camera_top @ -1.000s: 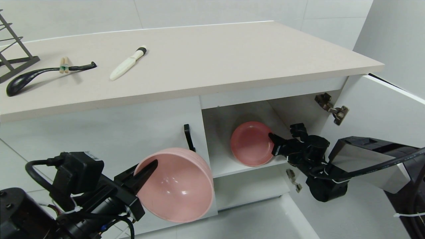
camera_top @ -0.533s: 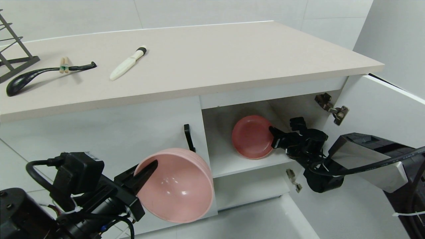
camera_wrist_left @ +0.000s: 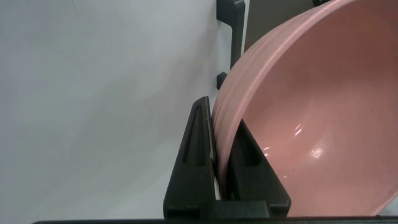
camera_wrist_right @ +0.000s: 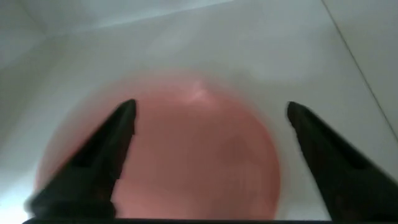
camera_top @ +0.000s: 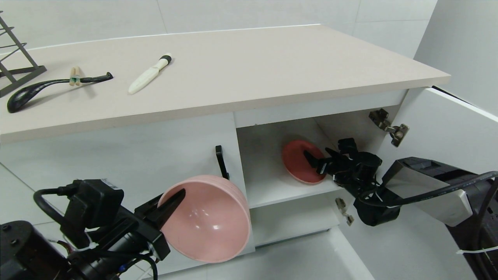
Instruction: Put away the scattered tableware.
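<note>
My left gripper [camera_top: 171, 202] is shut on the rim of a pink bowl [camera_top: 206, 221], held tilted in front of the closed left cabinet door. In the left wrist view, the fingers [camera_wrist_left: 200, 143] pinch the bowl's ribbed wall [camera_wrist_left: 298, 124]. A red plate [camera_top: 299, 163] stands tilted on the upper shelf [camera_top: 272, 190] inside the open cabinet. My right gripper [camera_top: 316, 151] reaches into the cabinet just over the plate. In the right wrist view, this gripper [camera_wrist_right: 210, 107] is open, fingers wide apart above the plate [camera_wrist_right: 186, 162].
The right cabinet door [camera_top: 447, 128] stands open; the left door bears a black handle [camera_top: 221, 161]. On the countertop [camera_top: 272, 62] lie a black ladle [camera_top: 39, 87], a small wooden clothes peg and a white knife [camera_top: 149, 74]. A black rack [camera_top: 15, 66] stands far left.
The red plate moved deeper into the cabinet and still stands tilted up. My right gripper followed it in and let go. The left arm with the bowl barely moved.
</note>
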Available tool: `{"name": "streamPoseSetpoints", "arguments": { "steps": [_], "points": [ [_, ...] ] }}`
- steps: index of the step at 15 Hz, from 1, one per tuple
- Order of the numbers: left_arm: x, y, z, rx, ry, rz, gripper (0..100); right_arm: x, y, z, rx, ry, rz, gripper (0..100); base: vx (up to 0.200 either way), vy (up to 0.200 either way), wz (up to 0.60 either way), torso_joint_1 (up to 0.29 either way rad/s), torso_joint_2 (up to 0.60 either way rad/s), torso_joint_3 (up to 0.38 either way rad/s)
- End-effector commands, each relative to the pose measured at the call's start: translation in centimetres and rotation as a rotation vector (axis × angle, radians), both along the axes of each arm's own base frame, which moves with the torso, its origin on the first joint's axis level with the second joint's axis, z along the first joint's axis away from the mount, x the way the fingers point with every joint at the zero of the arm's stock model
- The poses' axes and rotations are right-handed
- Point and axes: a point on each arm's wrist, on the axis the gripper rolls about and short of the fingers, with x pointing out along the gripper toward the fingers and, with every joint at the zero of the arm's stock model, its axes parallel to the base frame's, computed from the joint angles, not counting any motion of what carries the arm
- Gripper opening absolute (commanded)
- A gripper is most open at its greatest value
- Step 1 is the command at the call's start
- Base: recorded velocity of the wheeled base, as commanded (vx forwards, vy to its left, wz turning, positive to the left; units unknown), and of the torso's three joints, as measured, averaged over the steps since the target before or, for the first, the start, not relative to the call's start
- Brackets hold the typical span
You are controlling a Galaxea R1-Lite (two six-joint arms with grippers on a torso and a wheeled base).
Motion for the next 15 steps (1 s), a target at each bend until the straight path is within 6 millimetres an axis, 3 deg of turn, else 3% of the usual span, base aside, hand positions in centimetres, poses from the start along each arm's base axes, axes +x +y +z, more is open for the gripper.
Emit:
{"name": "streamPoseSetpoints", "arguments": {
  "steps": [1, 3, 4, 7, 8, 9, 10, 12, 15],
  "points": [
    [0.0, 0.0, -0.1, -0.002, 0.004, 0.001, 0, -0.2, 0.0, 1.6, 0.005, -0.041, 0.001, 100, 0.0, 0.0, 0.0, 0.0, 0.0, 0.0],
    [0.0, 0.0, -0.2, 0.002, 0.014, 0.001, 0, -1.7, 0.5, 4.2, -0.006, -0.105, 0.013, 100, 0.0, 0.0, 0.0, 0.0, 0.0, 0.0],
    [0.1, 0.0, -0.6, 0.014, 0.026, 0.001, 0, -3.9, 1.1, 5.2, -0.007, -0.118, 0.041, 100, 0.0, 0.0, 0.0, 0.0, 0.0, 0.0],
    [0.9, -0.5, 0.0, 0.011, -0.005, 0.0, 0, -10.4, 1.6, 5.3, -0.142, -0.017, 0.091, 100, 0.0, 0.0, 0.0, 0.0, 0.0, 0.0],
    [0.9, -0.5, 0.0, 0.011, -0.005, 0.0, 0, -10.4, 1.6, 5.3, -0.142, -0.017, 0.091, 100, 0.0, 0.0, 0.0, 0.0, 0.0, 0.0],
    [1.3, -1.1, 0.7, 0.027, -0.059, -0.007, 0, -13.6, 1.2, 6.6, -0.21, -0.024, 0.112, 100, 0.0, 0.0, 0.0, 0.0, 0.0, 0.0],
    [1.3, -1.3, 0.8, 0.04, -0.07, -0.012, 0, -14.4, 1.4, 7.6, -0.202, -0.044, 0.122, 100, 0.0, 0.0, 0.0, 0.0, 0.0, 0.0],
    [1.0, -2.6, 0.7, 0.08, -0.088, -0.036, 0, -16.6, 1.5, 9.2, -0.2, -0.071, 0.151, 100, 0.0, 0.0, 0.0, 0.0, 0.0, 0.0],
    [1.8, -7.0, 0.9, 0.061, -0.106, -0.07, 0, -19.5, 0.1, 8.1, -0.239, 0.019, 0.164, 100, 0.0, 0.0, 0.0, 0.0, 0.0, 0.0]
  ]
}}
